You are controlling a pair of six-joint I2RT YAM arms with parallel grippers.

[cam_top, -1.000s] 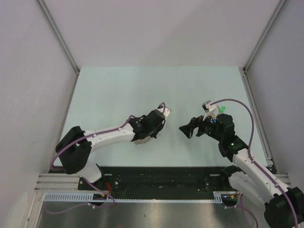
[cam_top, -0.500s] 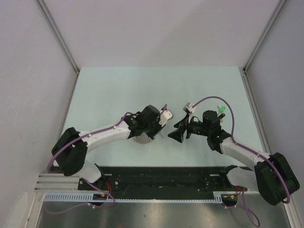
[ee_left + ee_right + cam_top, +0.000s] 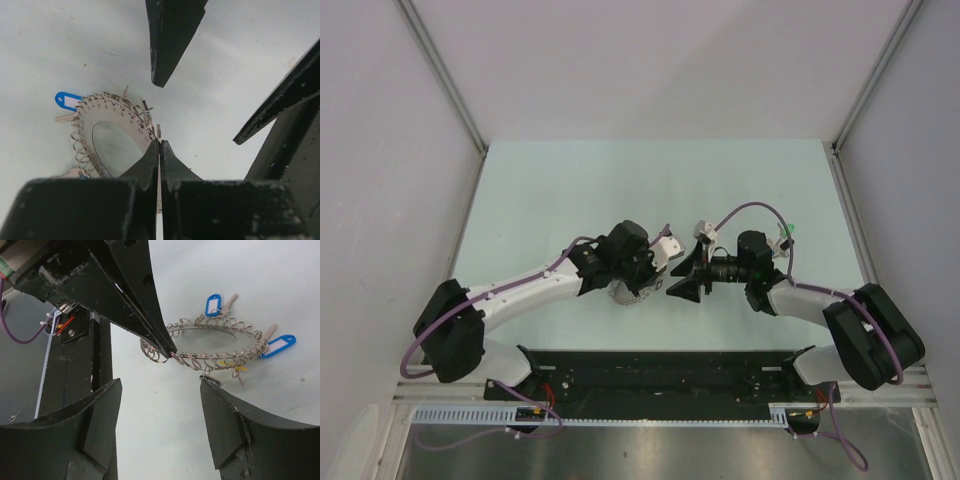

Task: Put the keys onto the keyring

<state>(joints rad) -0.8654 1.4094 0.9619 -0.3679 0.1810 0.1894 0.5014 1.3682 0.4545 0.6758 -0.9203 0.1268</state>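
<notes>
As one keyring (image 3: pixel 117 116) shows, two blue keys (image 3: pixel 213 304) adjoin.

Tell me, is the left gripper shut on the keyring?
Shut: the left gripper pinches the keyring at its rim, jaws meeting with no gap; the right wrist view shows the same.

The keyring (image 3: pixel 107 115) is flat, smooth, satin-finished metal, its rim edged with thin shiny wire loops. The keys (image 3: pixel 213 305) are silvery metal with glossy blue plastic tags. The table (image 3: pixel 240 60) looks matt, pale and smooth. The left gripper (image 3: pixel 159 143) has matt black plastic fingers (image 3: pixel 142 172).
</notes>
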